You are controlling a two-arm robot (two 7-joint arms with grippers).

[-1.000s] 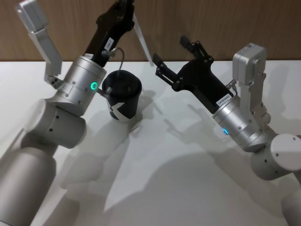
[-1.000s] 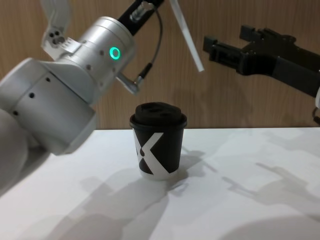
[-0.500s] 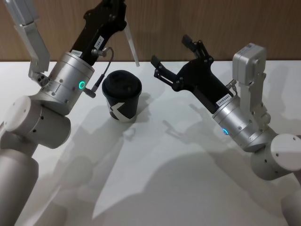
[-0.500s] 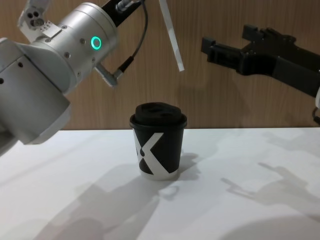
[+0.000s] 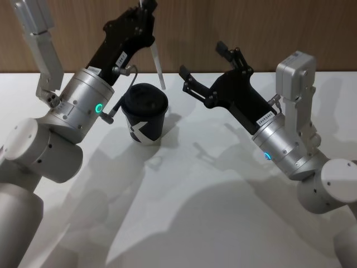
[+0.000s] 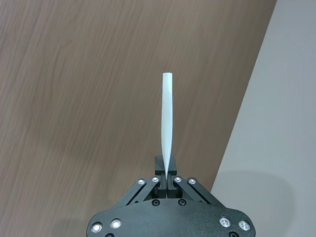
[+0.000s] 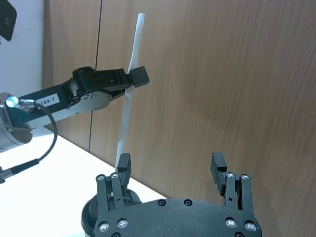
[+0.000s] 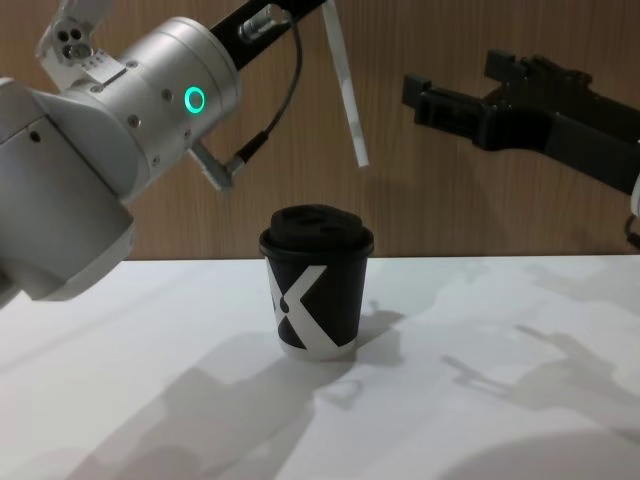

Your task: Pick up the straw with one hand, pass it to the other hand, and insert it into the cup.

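Straw (image 8: 345, 95): long, white, upper centre of the chest frame, hanging tip-down and slightly tilted. Lower tip is above the cup and a little to its right, clear of the lid. Judged to be held high so the tip can be lined up with the lid opening before descent.

Left gripper (image 6: 167, 178): bottom centre of its wrist frame, fingers pinched together partway along the straw, which sticks out on both sides of them. In the head frame it sits at upper left (image 5: 146, 6), above and behind the cup. A grip partway along leaves only the lower part free to go in.

Cup (image 5: 145, 113): black, domed lid, upright on the white table (image 5: 223, 223), left of centre in the head frame; nothing touches it.

Right gripper (image 5: 209, 70): centre-right of the head frame, fingers wide apart, holding nothing, well clear of straw and cup; judged to be standing off after the pass
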